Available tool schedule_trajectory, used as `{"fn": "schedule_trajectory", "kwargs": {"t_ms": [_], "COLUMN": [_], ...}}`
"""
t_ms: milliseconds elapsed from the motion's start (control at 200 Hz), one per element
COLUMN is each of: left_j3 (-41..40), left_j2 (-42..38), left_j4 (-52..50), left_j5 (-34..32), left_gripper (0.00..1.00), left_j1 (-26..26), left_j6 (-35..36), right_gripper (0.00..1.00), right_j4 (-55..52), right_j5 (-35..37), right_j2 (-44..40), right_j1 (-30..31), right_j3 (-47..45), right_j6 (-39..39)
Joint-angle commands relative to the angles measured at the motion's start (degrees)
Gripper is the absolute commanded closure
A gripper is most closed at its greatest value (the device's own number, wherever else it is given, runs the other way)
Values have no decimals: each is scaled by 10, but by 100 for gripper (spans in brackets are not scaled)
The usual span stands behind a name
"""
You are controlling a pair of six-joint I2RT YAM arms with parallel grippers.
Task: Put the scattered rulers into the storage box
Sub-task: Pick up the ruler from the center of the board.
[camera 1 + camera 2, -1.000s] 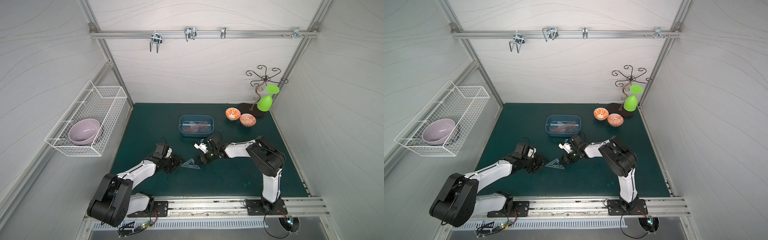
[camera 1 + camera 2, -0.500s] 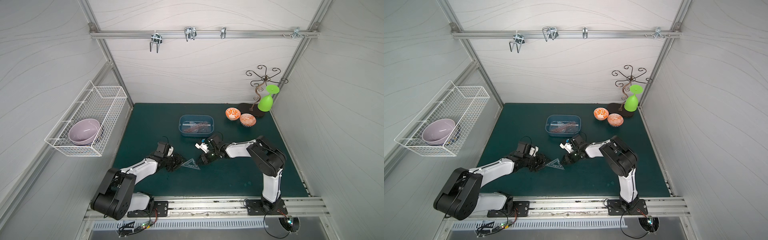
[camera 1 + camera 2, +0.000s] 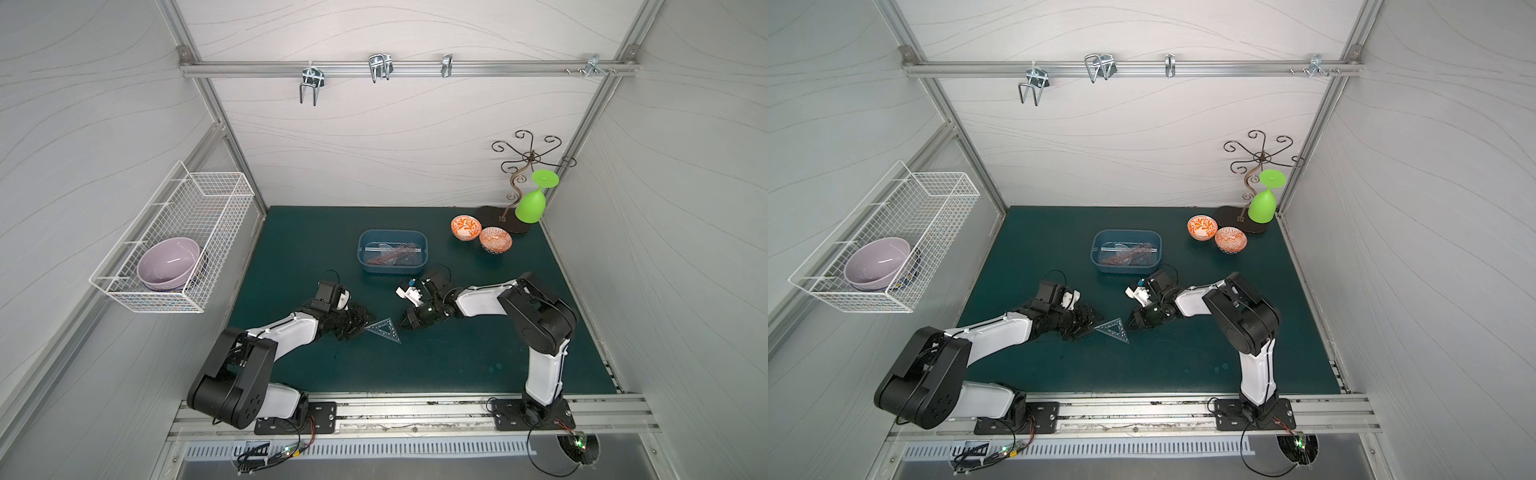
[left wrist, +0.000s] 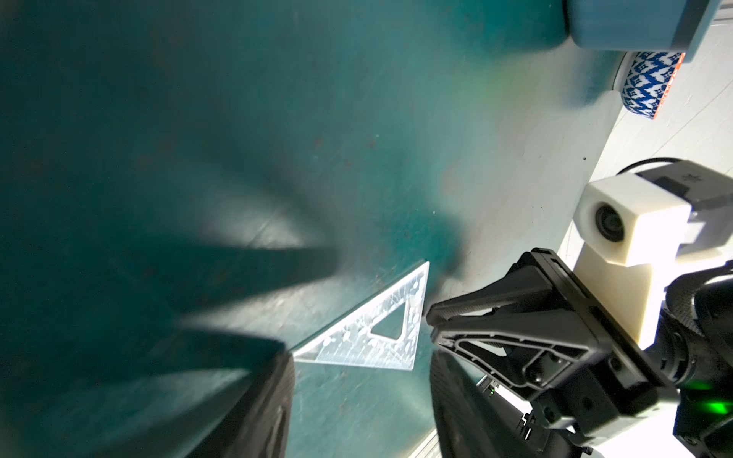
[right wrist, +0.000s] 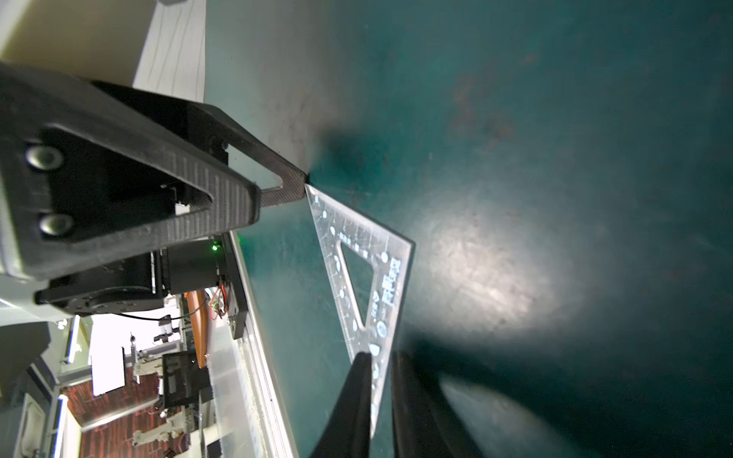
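The triangle (image 3: 384, 329) (image 3: 1113, 329) lies flat on the bench (image 3: 457, 365) near its middle, between the two claws. In both top views it is faint, and its markings cannot be read. The left gripper (image 3: 365, 322) (image 3: 1091, 323) stands partly open and holds nothing. In the right wrist view one of its tips (image 5: 277, 194) touches a sharp corner of the triangle (image 5: 390, 285). In the left wrist view its own blurred fingers (image 4: 361, 355) flank the triangle (image 4: 349, 349). The right gripper (image 3: 401, 327) (image 3: 1128, 327) (image 4: 430, 325) is at the opposite side, all but closed. Its wrist view shows a thin slit (image 5: 380, 355) with the triangle's other sharp corner in it, partly hidden by one finger. Whether that corner is pinched I cannot tell. The box (image 3: 392, 269) (image 3: 1125, 268) sits behind them toward the rear edge. The rulers (image 3: 390, 255) in it overlap too much to count. In the left wrist view the box (image 4: 614, 23) is cut off at the frame edge and partly hides a bowl.
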Motion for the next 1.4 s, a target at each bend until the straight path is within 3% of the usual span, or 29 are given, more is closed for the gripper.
{"fn": "schedule_trajectory", "kwargs": {"t_ms": [0,325,655,1395], "left_j3": [3,21,60,70], "left_j2": [39,49,-30,14], "left_j4": [-8,-11,-118,-101], "left_j5": [-31,-27,-102,-92], "left_gripper": [40,41,38,38], "left_j1": [-5,-7,-6,-6], "left_j6": [1,-2,30,26], "right_gripper": [84,86,87,88], "right_j4": [6,37,45,56], "right_j5": [-17,-20,-21,-29], "right_j2": [-26,-21,-4,24], "right_j1": [-4,-6,-2,9], "right_j3": [-3,-14,-13,-8], "right_j6": [18,40,44,47]}}
